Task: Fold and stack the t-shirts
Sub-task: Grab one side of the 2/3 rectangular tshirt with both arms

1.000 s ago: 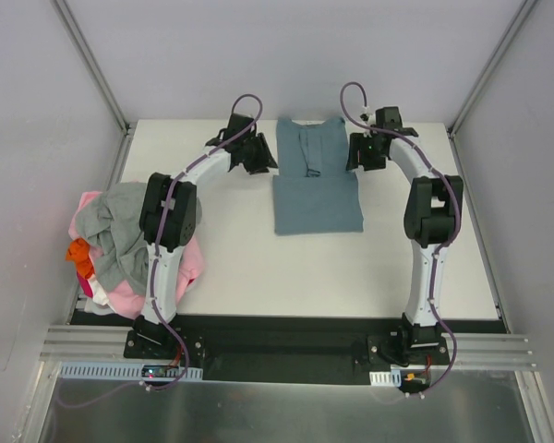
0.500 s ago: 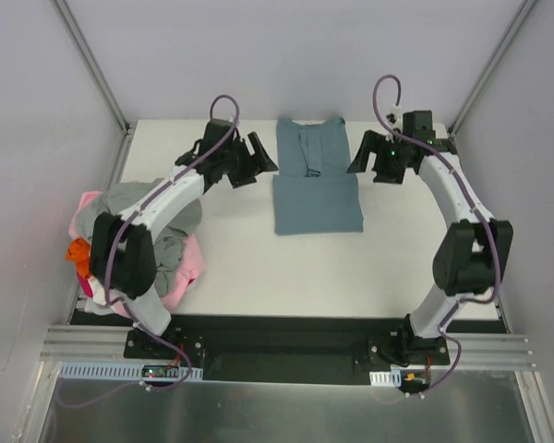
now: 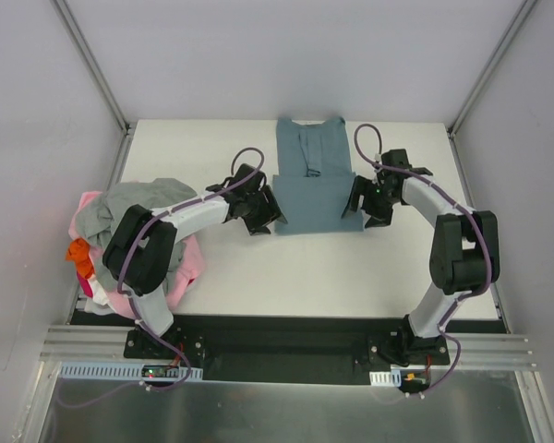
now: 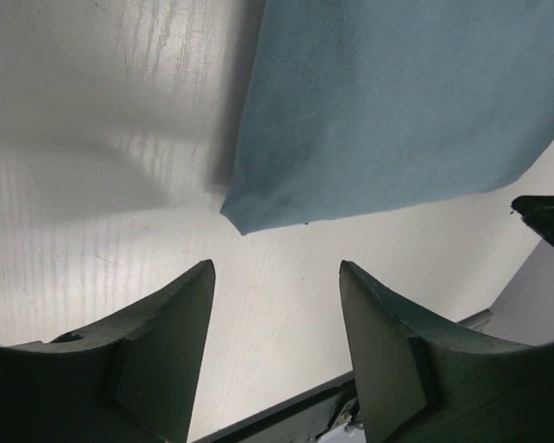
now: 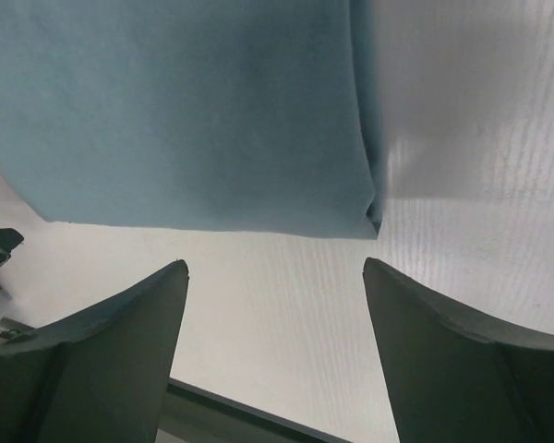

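Heaped t-shirts (image 3: 120, 221) sit at the table's (image 3: 286, 277) left edge. Beyond them, the left gripper (image 3: 263, 214) and right gripper (image 3: 363, 205) gape empty at the near corners of the slate-blue shirt (image 3: 319, 189), which reaches the far edge. It is probably light, limp cloth, so pinch those doubled corners.

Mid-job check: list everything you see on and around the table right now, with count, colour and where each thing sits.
slate-blue shirt: one, dusty blue, lying flat and partly folded at the table's far centre
grey shirt: one, light grey, on top of the heap at the table's left edge
pink shirt: one, pink, under the grey one
orange shirt: one, orange, poking out of the heap's left side
white shirt: one, white, mostly hidden at the heap's near foot
table: one, white
left gripper: black, open, at the blue shirt's near-left corner
right gripper: black, open, at its near-right corner
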Action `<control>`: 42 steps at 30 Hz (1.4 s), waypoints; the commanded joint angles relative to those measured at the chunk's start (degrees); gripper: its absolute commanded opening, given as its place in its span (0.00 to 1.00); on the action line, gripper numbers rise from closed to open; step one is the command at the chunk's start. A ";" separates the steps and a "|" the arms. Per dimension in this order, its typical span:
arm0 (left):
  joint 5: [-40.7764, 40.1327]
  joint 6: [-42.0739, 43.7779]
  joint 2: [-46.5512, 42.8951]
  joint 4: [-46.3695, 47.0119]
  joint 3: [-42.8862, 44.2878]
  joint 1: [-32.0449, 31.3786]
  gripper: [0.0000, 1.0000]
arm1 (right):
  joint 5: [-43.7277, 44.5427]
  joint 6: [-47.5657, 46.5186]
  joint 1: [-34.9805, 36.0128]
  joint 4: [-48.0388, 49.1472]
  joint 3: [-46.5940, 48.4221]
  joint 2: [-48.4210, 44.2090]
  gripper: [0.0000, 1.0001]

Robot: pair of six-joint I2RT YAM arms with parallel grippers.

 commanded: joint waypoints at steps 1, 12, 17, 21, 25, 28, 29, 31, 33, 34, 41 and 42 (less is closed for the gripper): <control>-1.02 -1.23 1.15 3.84 -1.33 0.15 0.54 | 3.86 -1.47 -0.34 0.50 2.08 0.85 0.80; -3.75 0.88 3.53 5.59 -3.27 0.32 0.52 | 3.61 -2.62 -1.83 2.08 -0.13 2.69 0.76; -3.22 1.85 5.29 7.17 -2.48 0.50 0.50 | 3.78 -1.74 -1.92 3.39 0.93 4.71 0.72; -3.04 2.11 6.78 7.53 -1.34 0.67 0.47 | 3.52 -1.56 -1.83 3.31 1.55 6.21 0.66; -2.60 2.64 7.40 7.62 -0.72 1.29 0.40 | 3.43 -1.30 -1.92 3.31 0.41 5.77 0.62; -1.82 2.55 7.84 7.53 -0.54 1.29 0.23 | 3.87 -1.65 -1.83 3.40 -0.83 5.33 0.54; -1.64 2.46 8.01 7.62 -0.72 1.29 0.17 | 3.96 -1.74 -1.83 3.31 -1.09 5.33 0.50; -1.37 2.11 8.10 7.44 -1.59 1.29 0.00 | 3.70 -1.74 -1.83 3.22 -1.27 5.59 0.37; -1.37 1.85 6.97 7.35 -3.43 1.29 0.00 | 3.52 -1.56 -1.92 3.13 -1.62 5.68 0.28; -1.55 1.67 6.44 7.09 -4.23 1.29 0.00 | 3.34 -1.65 -1.92 3.13 -2.40 5.25 0.14; -2.43 1.32 -1.73 3.67 -13.54 1.12 0.00 | 2.99 -1.30 -0.78 3.39 -11.79 -1.77 0.01; -2.51 1.41 -4.35 3.23 -16.07 1.03 0.00 | 2.99 -0.95 -0.26 3.66 -13.55 -3.01 0.01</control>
